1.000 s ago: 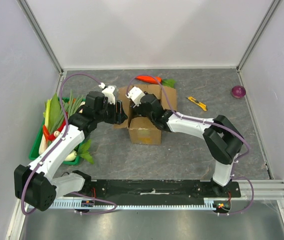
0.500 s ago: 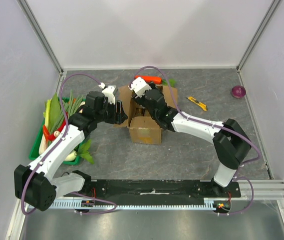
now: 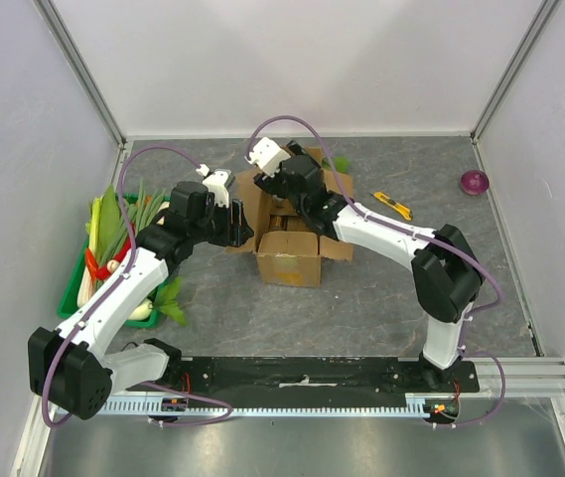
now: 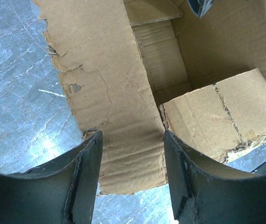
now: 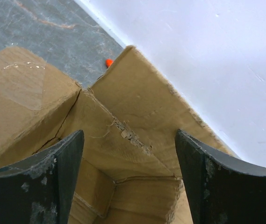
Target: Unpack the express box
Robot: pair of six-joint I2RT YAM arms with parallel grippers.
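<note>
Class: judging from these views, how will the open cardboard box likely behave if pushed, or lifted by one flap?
The express box probably slides rather than tips: it stands squarely on the flat table. It is likely light, since what shows of its inside looks empty. A flap may bend or tear under load; its edge is already ragged.

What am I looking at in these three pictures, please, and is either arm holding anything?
These are two robot arms, the left arm and right arm, bolted at the near edge. The overhead picture shows both; the other two come from cameras on their wrists. On the grey table sit an opened cardboard express box, a green tray of vegetables, a yellow utility knife and a purple onion. The left end effector is open over the box's left flap; the right end effector is open above its far edge. Neither holds anything.
</note>
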